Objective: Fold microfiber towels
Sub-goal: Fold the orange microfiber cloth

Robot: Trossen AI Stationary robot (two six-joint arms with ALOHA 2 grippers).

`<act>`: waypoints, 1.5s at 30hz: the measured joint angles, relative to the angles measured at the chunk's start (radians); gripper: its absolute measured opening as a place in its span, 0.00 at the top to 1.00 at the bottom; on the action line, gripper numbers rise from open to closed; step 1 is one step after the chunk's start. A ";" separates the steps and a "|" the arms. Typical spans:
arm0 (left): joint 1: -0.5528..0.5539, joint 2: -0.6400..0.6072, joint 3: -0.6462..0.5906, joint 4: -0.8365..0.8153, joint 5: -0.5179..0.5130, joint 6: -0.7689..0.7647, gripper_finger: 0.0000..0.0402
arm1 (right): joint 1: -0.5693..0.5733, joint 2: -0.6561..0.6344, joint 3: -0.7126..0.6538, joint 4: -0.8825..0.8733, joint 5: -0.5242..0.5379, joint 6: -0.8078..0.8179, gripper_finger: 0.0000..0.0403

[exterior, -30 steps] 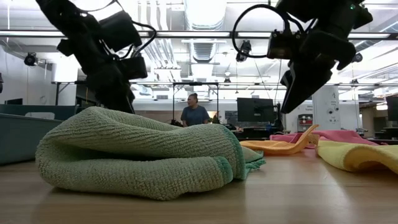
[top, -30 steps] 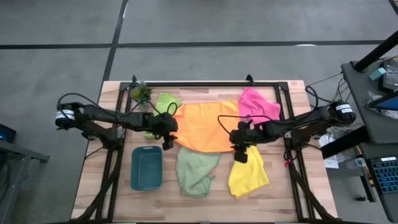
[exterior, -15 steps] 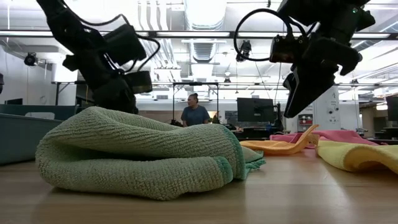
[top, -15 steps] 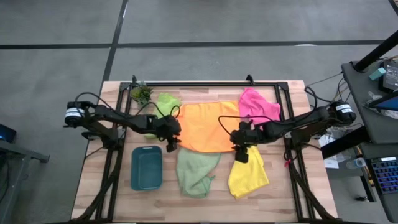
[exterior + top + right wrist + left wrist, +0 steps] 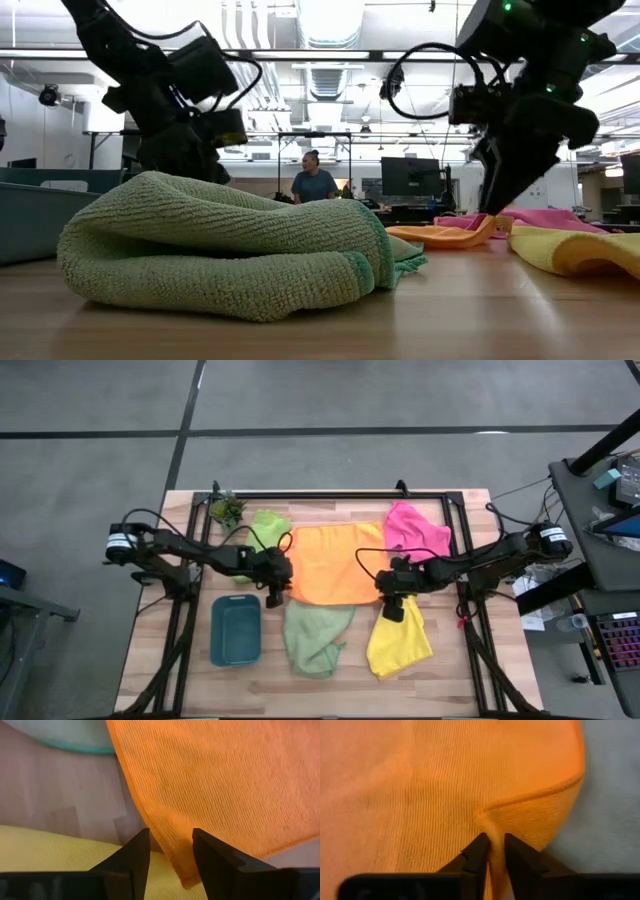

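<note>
Orange towel [image 5: 335, 563] spread flat at bench [image 5: 160, 650] centre, between lime green [image 5: 265, 525] and pink [image 5: 412, 528] cloths. Left gripper [image 5: 493, 851] pinched tight on a fold at its near-left corner. Right gripper [image 5: 170, 851] over near-right corner, fingers apart around the hem, not clamped. Yellow [image 5: 400, 642] and sage [image 5: 315, 635] cloths nearer.

Both arms are dark, near-black, built of slim jointed links with boxy housings near the wrists and black cables looping loose beside them. Each arm carries a pale round cap at its outer joint, by the tabletop's left and right edges. The left end effector [image 5: 492, 851] and the right end effector [image 5: 171, 854] each end in two flat, tapering black fingers [image 5: 134, 855].
</note>
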State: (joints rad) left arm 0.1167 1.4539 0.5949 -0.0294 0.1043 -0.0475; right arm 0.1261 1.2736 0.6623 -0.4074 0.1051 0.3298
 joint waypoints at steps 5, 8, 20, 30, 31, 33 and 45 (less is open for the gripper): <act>-0.006 -0.055 -0.001 -0.009 0.000 0.003 0.99 | 0.000 0.000 -0.034 0.001 0.001 -0.036 0.65; -0.014 -0.092 -0.006 -0.010 0.000 0.010 0.99 | 0.000 0.000 -0.053 0.004 0.004 -0.051 0.66; -0.035 -0.198 -0.018 -0.095 -0.006 0.000 1.00 | 0.000 -0.002 -0.064 0.030 0.055 -0.054 0.95; -0.056 -0.270 -0.031 -0.192 -0.007 -0.049 1.00 | 0.001 -0.030 -0.062 0.014 0.044 -0.051 0.98; -0.060 -0.276 -0.031 -0.190 -0.007 -0.050 1.00 | 0.001 -0.037 -0.062 0.004 0.044 -0.047 0.98; -0.068 -0.292 -0.031 -0.191 -0.008 -0.051 1.00 | 0.001 -0.057 -0.062 -0.015 0.044 -0.037 0.98; -0.198 -0.342 -0.019 -0.169 -0.018 -0.129 1.00 | 0.023 -0.193 0.004 -0.080 0.030 -0.037 0.98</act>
State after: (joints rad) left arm -0.0817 1.1115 0.5762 -0.1982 0.0865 -0.1764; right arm 0.1486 1.0810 0.6662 -0.4870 0.1346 0.2931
